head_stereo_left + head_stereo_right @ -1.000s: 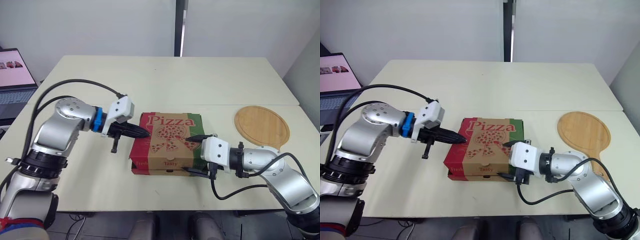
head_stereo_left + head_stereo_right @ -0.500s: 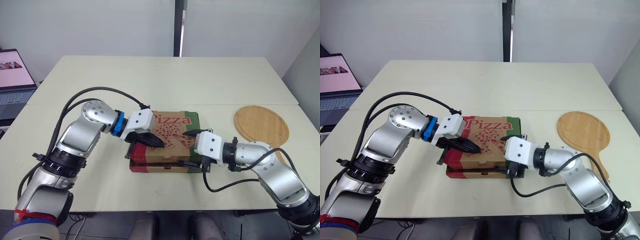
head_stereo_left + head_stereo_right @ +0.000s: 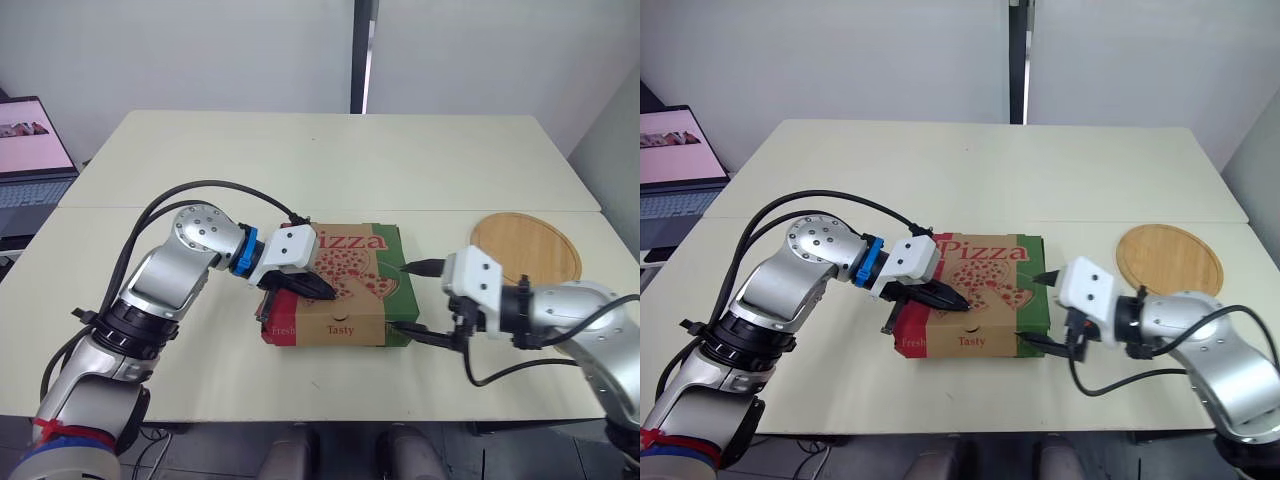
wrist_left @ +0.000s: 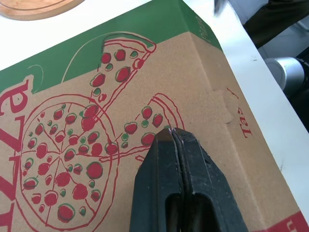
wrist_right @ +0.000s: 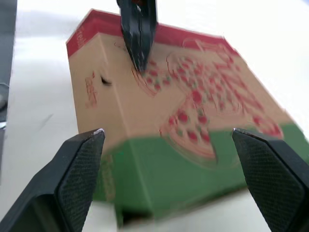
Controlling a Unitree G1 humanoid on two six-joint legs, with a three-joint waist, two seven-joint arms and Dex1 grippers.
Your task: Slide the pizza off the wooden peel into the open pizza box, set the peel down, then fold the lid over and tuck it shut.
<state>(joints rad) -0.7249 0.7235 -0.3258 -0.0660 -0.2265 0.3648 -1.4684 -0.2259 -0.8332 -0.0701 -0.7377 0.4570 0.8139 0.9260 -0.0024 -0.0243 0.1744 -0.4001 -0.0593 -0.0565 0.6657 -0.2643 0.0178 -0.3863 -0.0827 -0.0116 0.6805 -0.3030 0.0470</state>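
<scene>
One closed red-and-green cardboard pizza box (image 3: pixel 362 300) lies near the tabletop's (image 3: pixel 330 160) front edge, its front flap facing that edge. The left fingers (image 4: pixel 157 169), pressed together, rest tip-down on its lid; the right fingers (image 5: pixel 79 169) gape wide just beside its green right side. One round wooden peel (image 3: pixel 525 248) lies by the right edge

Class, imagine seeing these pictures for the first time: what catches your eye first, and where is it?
The closed pizza box sits mid-table, with the left gripper, shut, resting on its lid. The right gripper stands open at the box's green right edge, and the bare wooden peel lies flat to the right.
</scene>
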